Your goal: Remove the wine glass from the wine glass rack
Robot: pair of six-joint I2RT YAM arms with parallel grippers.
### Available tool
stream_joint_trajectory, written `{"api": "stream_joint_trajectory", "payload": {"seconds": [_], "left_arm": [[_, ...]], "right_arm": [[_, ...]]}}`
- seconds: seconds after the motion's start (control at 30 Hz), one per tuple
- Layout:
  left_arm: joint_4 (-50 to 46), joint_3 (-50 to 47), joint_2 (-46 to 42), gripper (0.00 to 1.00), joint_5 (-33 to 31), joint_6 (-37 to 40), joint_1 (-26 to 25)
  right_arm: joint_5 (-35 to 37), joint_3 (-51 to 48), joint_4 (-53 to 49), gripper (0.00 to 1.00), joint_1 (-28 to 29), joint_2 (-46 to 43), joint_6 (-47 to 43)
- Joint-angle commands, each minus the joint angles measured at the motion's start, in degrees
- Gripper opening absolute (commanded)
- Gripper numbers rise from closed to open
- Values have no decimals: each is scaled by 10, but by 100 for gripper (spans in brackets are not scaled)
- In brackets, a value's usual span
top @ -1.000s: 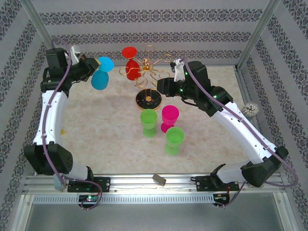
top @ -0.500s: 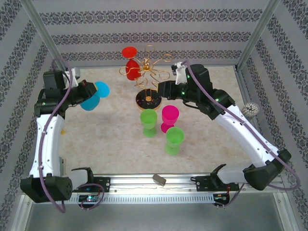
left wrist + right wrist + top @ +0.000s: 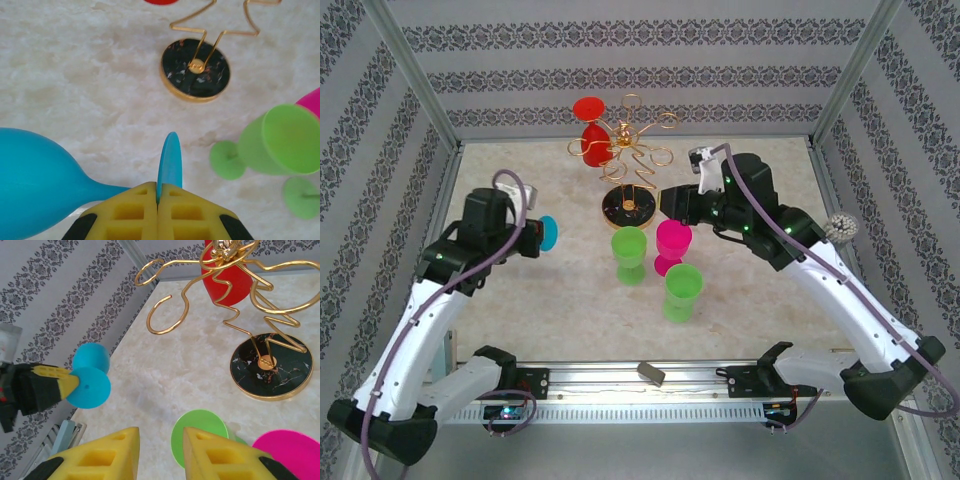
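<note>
The wine glass rack (image 3: 630,150) is a gold wire tree on a round black base (image 3: 195,70) at the back middle of the table. A red wine glass (image 3: 590,132) hangs upside down from its left arm. My left gripper (image 3: 158,188) is shut on the foot of a blue wine glass (image 3: 169,162), whose bowl (image 3: 35,185) lies to the left. It hovers left of the rack, away from it (image 3: 532,238). My right gripper (image 3: 161,452) stands open and empty just right of the rack's base (image 3: 670,203), above a pink glass (image 3: 197,437).
Two green glasses (image 3: 629,252) (image 3: 682,290) and a pink glass (image 3: 672,243) stand upright in front of the rack base. A grey pom-pom ball (image 3: 838,228) sits at the right wall. Patterned walls close in the marble table (image 3: 560,300).
My left arm has carried the blue glass from high at the back left down and toward the near middle. My right arm has drifted slightly right and nearer.
</note>
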Motion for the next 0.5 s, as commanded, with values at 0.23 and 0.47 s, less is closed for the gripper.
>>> {"api": "stream_joint_trajectory", "payload": {"seconds": [0.23, 0.47], "left_arm": [[36, -100, 42, 0, -419, 152, -247], [175, -203, 80, 0, -652, 284, -370]], "right_arm": [[24, -38, -1, 30, -5, -45, -15], [32, -60, -3, 30, -3, -63, -30]]}}
